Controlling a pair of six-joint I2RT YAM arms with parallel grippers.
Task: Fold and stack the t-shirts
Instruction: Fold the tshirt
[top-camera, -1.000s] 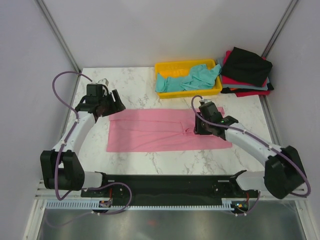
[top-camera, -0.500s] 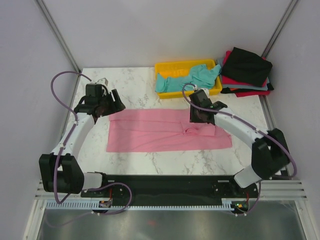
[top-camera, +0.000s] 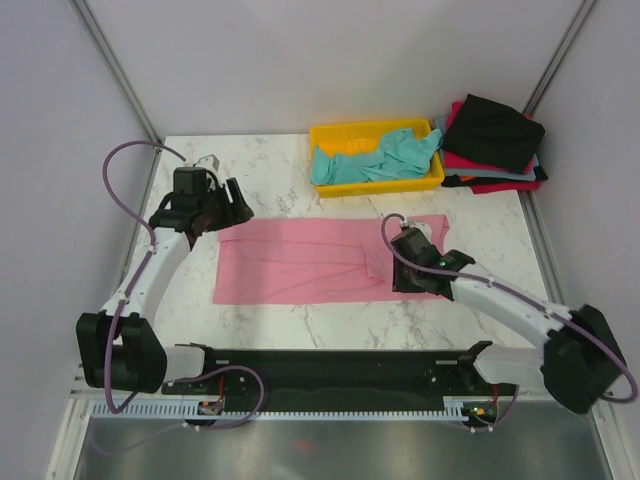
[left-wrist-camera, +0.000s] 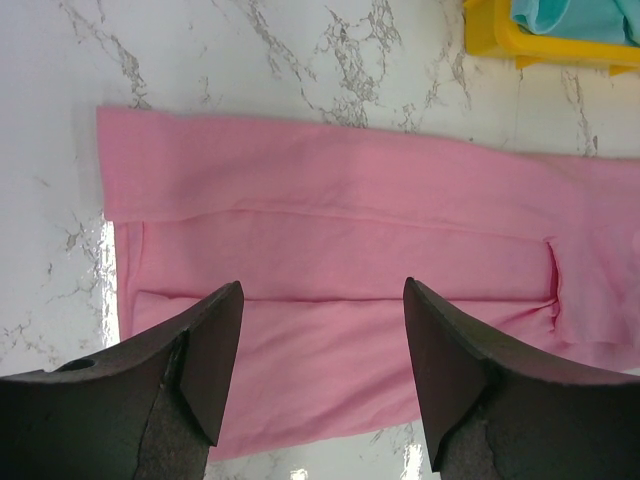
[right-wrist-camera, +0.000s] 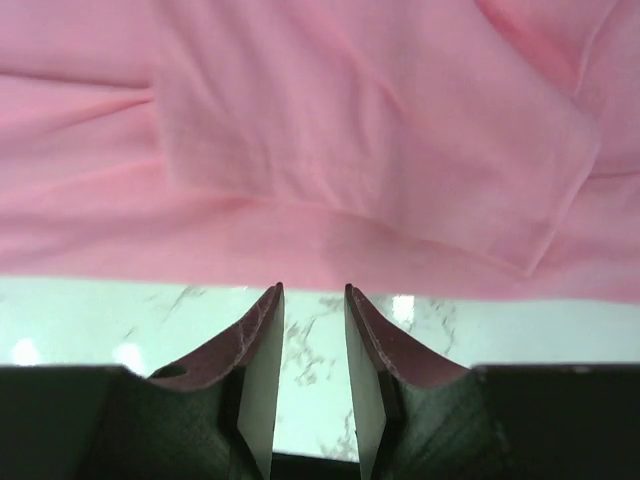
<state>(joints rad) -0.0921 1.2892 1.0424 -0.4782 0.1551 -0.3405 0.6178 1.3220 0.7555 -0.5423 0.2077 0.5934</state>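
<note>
The pink t-shirt (top-camera: 300, 262) lies flat as a long folded strip across the middle of the table, with one fold creased near its right end; it also shows in the left wrist view (left-wrist-camera: 350, 220) and the right wrist view (right-wrist-camera: 350, 120). My left gripper (top-camera: 225, 208) (left-wrist-camera: 322, 285) is open wide and empty above its left end. My right gripper (top-camera: 402, 285) (right-wrist-camera: 313, 288) is low at the shirt's near edge by the right end, its jaws a narrow gap apart with bare marble between them. The teal t-shirt (top-camera: 375, 160) lies crumpled in the tray. The black t-shirt (top-camera: 495, 130) lies folded on the red one (top-camera: 500, 185).
The yellow tray (top-camera: 330, 132) stands at the back centre, and its corner shows in the left wrist view (left-wrist-camera: 500, 40). The folded stack sits at the table's back right corner. White walls and metal posts close in the back and sides.
My right gripper moved from the shirt's far side by the tray back to its near edge, and the shirt's right end now lies differently. The left arm barely moved.
</note>
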